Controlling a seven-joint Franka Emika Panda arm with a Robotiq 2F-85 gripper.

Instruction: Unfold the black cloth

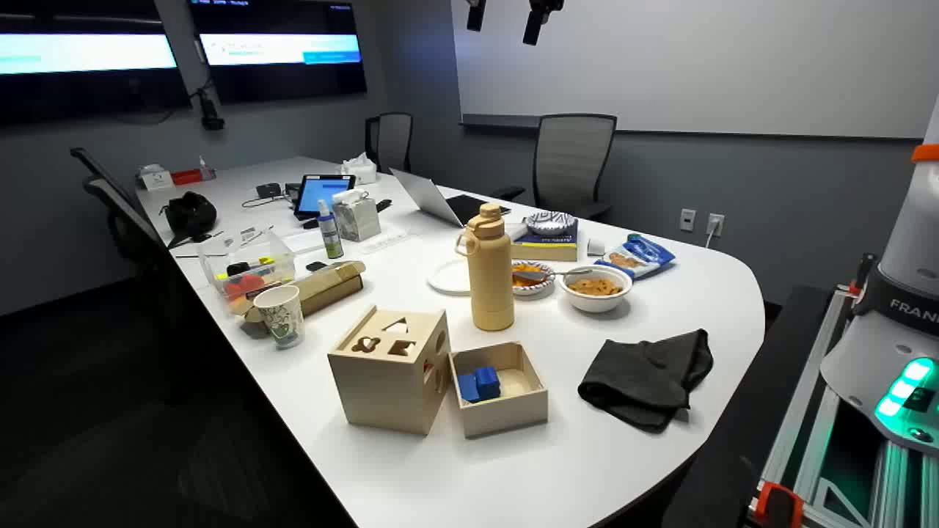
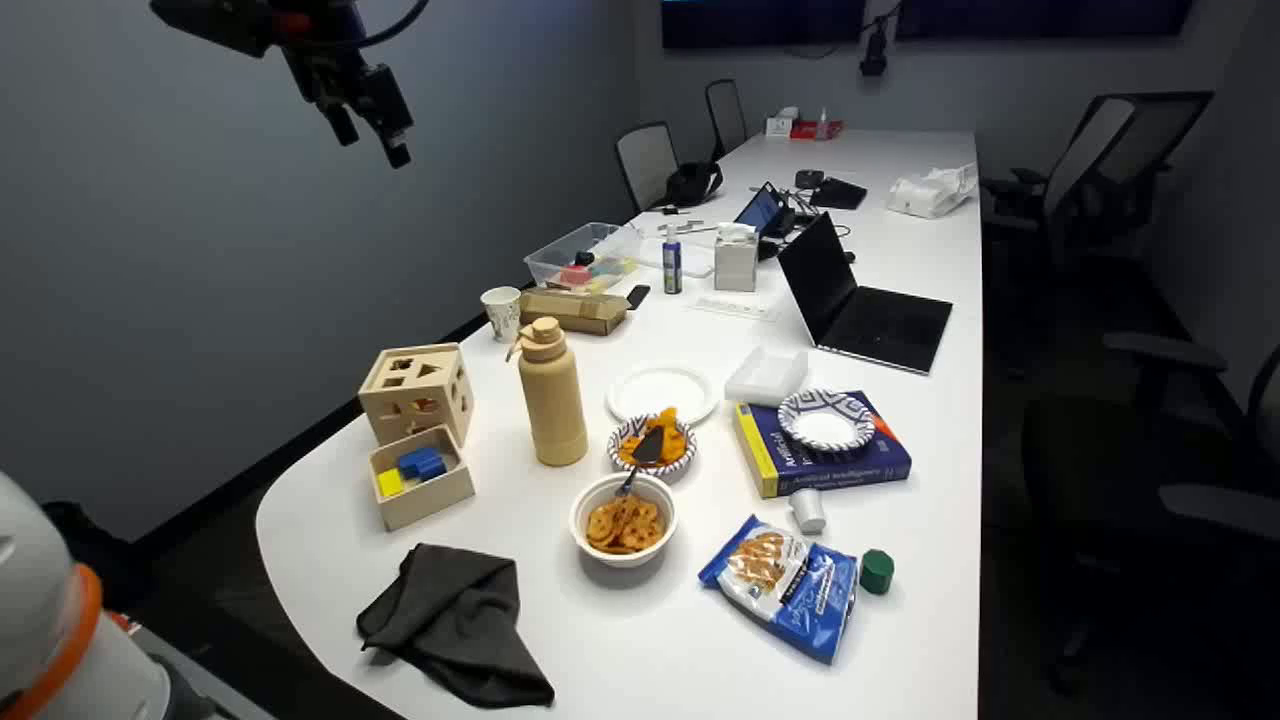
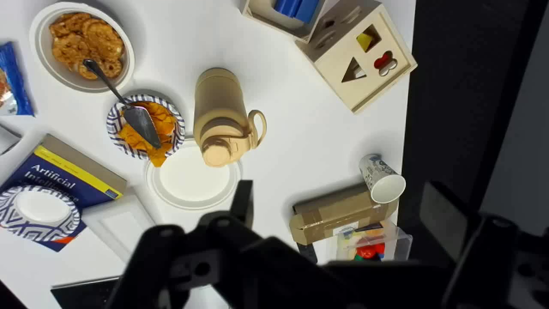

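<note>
The black cloth point(image 1: 649, 375) lies folded and crumpled on the white table near its rounded end, with one corner bent outward. It also shows in an exterior view point(image 2: 462, 622). It is out of view in the wrist view. My gripper point(image 1: 504, 23) hangs high above the table, well away from the cloth. It also shows in an exterior view point(image 2: 372, 143). In the wrist view the gripper's fingers point(image 3: 343, 210) stand wide apart with nothing between them.
A wooden shape box point(image 1: 392, 374) and a small open wooden box point(image 1: 506, 414) stand beside the cloth. A tan bottle point(image 2: 553, 400) stands upright farther in. A bowl of pretzels point(image 2: 622, 520), a blue snack bag point(image 2: 785, 590) and a book point(image 2: 840, 465) are also near.
</note>
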